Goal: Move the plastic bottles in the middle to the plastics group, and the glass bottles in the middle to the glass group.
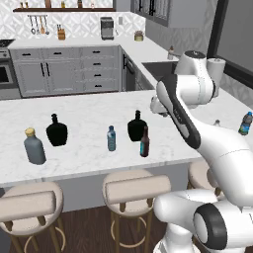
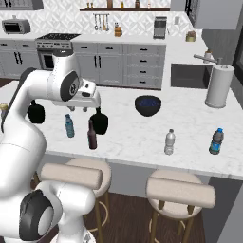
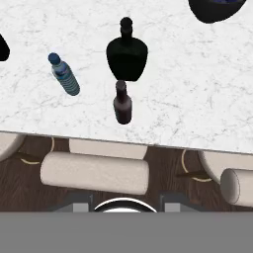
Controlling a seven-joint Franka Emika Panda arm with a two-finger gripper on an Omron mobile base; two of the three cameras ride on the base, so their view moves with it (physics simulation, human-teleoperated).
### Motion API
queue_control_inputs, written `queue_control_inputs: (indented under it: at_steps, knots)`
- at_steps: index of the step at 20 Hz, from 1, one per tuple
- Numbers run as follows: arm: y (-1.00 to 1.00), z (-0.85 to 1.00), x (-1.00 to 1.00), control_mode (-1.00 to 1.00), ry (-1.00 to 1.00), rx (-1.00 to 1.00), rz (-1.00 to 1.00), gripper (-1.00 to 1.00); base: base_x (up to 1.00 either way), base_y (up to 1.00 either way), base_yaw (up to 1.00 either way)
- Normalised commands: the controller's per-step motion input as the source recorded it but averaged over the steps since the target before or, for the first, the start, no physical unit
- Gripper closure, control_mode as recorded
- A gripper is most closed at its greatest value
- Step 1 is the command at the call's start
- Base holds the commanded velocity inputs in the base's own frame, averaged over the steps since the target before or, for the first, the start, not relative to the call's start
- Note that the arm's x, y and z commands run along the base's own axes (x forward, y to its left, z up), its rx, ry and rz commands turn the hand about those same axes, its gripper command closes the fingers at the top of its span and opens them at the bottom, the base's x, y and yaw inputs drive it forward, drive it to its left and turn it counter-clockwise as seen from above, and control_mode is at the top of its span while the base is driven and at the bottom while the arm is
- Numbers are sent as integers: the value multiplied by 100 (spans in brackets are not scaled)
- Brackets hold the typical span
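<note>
Right base view best shows the clear bottle point(image 2: 169, 142); end effector point(image 2: 93, 108) grip state unclear.

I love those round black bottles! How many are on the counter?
2. One black flask stands at the left beside the grey bottle; the other black flask stands mid-counter, just behind the brown beer bottle.

Marble counter point(image 1: 89, 113) with three stools point(image 1: 136, 190) along its near edge. At centre stand three bottles: the beer bottle point(image 1: 144, 142) nearest the edge, the round flask point(image 1: 137, 126) just behind it at 12 o'clock, the small water bottle point(image 1: 111, 138) at its 9 o'clock, apart. Farther toward 9 o'clock stand a second round flask point(image 1: 57, 130) and a capped squarish bottle point(image 1: 34, 146). Toward 3 o'clock stand a clear bottle point(image 2: 169, 142) and a blue-capped bottle point(image 2: 216, 141), with a bowl point(image 2: 148, 105) behind.
</note>
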Motion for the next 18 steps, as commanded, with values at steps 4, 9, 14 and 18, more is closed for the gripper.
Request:
queue_control_inputs:
  at_steps: [4, 9, 14, 18]
  knots:
    - [-3, -9, -16, -100, -1, 0, 0, -100, 0, 0, 0]
    - [16, -48, -3, -100, 4, -1, 0, -100, 0, 0, 0]
    - [23, -43, 52, -100, 4, 3, 0, -100, 0, 0, 0]
    - [8, -21, 78, -100, 0, 0, 0, -100, 0, 0, 0]
